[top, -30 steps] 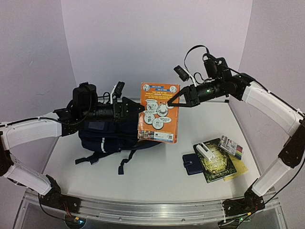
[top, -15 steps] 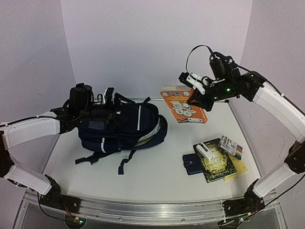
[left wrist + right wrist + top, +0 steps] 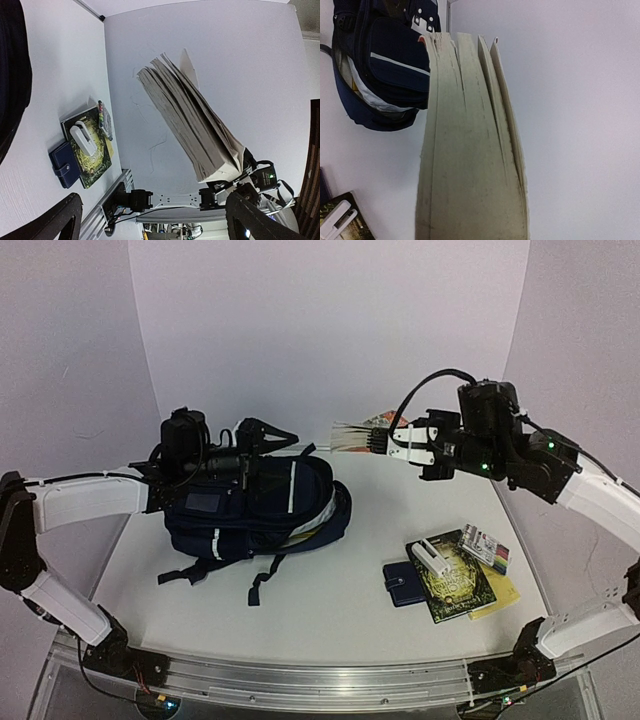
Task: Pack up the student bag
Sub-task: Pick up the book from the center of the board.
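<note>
The student bag (image 3: 250, 505) lies on the left half of the table (image 3: 330, 590). Its long axis runs left to right and its open mouth faces right. The right gripper (image 3: 405, 443) pinches a book (image 3: 352, 435) in the air, and no title is readable. The left gripper (image 3: 266, 433) is spread wide and empty above the bag.

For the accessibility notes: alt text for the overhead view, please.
The right gripper holds a thick book level in the air, page edges toward the navy backpack lying on the table. The left gripper hangs open above the backpack's top; a wallet and another book lie at right.
</note>
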Robot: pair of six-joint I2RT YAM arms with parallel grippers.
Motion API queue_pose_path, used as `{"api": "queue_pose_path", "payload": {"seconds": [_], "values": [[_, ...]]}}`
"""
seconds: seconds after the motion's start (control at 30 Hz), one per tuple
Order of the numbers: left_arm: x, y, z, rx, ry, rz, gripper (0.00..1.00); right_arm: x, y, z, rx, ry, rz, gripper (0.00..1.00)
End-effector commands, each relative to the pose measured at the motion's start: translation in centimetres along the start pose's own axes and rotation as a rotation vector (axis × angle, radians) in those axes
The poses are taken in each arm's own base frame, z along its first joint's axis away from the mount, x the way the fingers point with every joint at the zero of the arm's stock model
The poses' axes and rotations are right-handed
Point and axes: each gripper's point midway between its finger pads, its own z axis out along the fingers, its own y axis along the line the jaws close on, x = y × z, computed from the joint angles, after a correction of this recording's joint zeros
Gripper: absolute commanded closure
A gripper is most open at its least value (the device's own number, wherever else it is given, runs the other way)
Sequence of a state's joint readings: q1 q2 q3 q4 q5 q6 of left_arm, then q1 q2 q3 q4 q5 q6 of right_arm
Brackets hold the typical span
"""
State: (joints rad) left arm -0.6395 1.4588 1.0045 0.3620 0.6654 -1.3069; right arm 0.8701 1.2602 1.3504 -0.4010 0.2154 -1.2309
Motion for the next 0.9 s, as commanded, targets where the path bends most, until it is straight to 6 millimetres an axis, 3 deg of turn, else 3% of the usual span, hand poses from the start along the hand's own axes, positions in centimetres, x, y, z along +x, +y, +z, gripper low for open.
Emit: {"api": "queue_pose_path", "payload": {"seconds": [0.0,0.13,0.53,0.87], "values": [[0.5,-3.2,0.0,0.154,0.026,0.019,0.00,-2.1,-5.5,-2.2,0.259,-0.061,-0.046,1.00],[0.8,-3.5,0.4,0.191,0.040,0.007,0.00,-3.2,-4.3,-2.2,0.282,-0.088,-0.108,1.00],[2.9,-2.9,3.2,0.276,0.091,-0.051,0.00,-5.4,-3.4,-1.0,0.309,-0.067,-0.128,1.00],[2.5,-2.7,1.6,0.345,0.000,-0.072,0.00,-5.1,-1.7,-1.1,0.291,-0.059,-0.152,1.00]]}}
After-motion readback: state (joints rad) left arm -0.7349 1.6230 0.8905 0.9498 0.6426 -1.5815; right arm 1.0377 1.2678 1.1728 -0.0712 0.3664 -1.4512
